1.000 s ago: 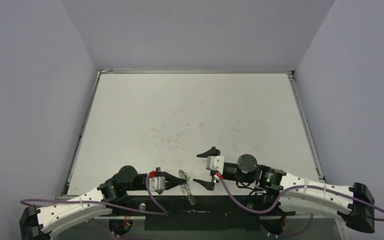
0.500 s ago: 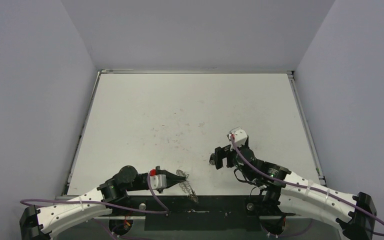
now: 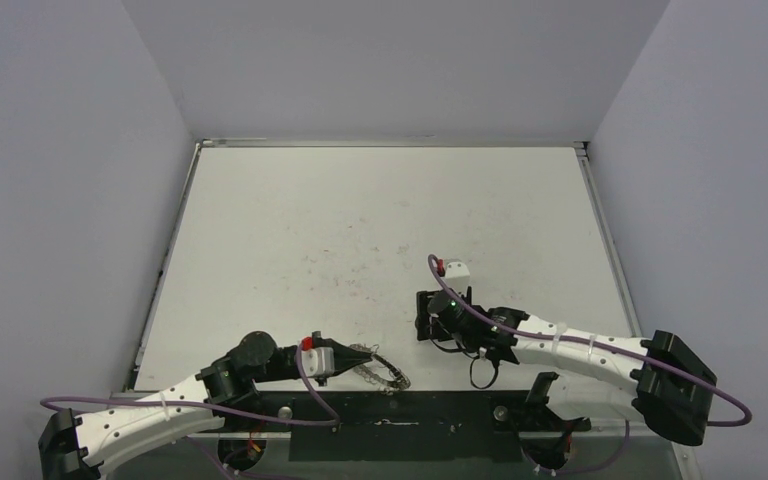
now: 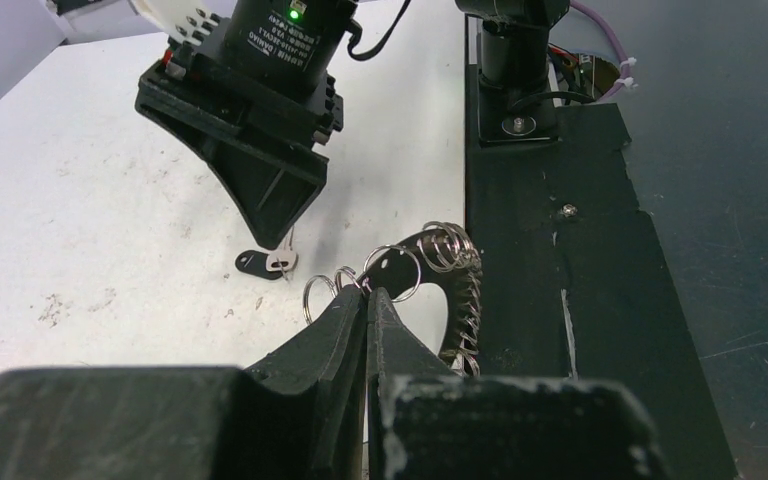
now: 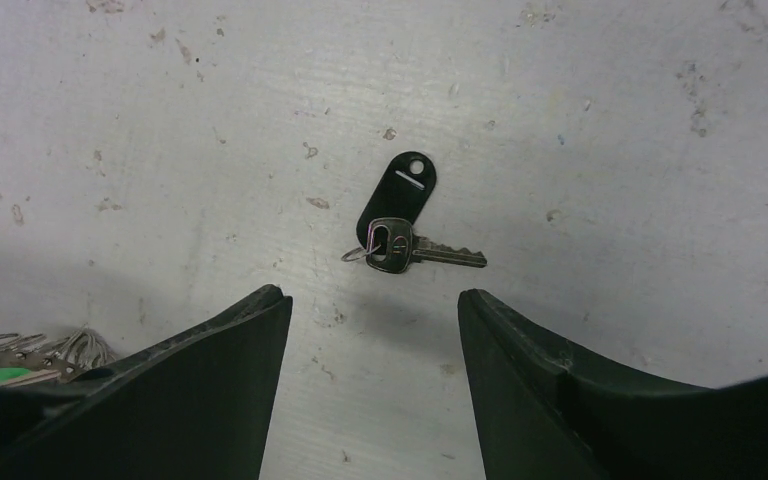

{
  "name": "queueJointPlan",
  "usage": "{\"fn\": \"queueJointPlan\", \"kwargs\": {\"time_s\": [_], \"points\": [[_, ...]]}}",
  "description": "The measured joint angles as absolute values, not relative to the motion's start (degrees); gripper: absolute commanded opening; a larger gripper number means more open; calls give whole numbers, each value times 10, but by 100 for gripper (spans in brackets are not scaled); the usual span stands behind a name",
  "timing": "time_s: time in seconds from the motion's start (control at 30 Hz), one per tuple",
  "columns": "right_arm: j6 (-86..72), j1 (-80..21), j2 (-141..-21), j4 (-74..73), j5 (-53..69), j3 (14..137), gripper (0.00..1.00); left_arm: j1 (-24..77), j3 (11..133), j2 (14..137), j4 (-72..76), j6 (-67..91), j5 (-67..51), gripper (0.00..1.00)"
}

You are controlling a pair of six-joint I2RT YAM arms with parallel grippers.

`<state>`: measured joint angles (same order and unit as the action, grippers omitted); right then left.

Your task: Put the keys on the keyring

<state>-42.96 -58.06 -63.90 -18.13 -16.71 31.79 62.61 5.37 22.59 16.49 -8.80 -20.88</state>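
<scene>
White tabletop (image 5: 610, 120) is hard, so the open, empty right gripper (image 5: 372, 300) may skid the keys (image 5: 397, 228) (left gripper (image 4: 366, 293) clamps the keyring (image 4: 452, 250)).

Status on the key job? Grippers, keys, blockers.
Left gripper shut on the keyring, near edge of the table. Right gripper open, over the keys. Keys flat on the table, not held. Nothing in the way.
</scene>
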Motion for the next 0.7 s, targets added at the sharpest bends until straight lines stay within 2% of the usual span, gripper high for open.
{"fn": "queueJointPlan", "kwargs": {"time_s": [0.13,0.53,0.6,0.7], "points": [[-455,-581,-672,-176,-150,323,45,626,53,227,166,-83,-209,0],[-506,-581,-728,-142,-136,335,45,626,43,218,170,-79,-208,0],[-509,-581,-739,-133,-136,335,43,627,42,217,170,-78,-208,0],[-512,-581,-763,-129,-137,339,31,627,42,213,169,-78,-208,0]]}}
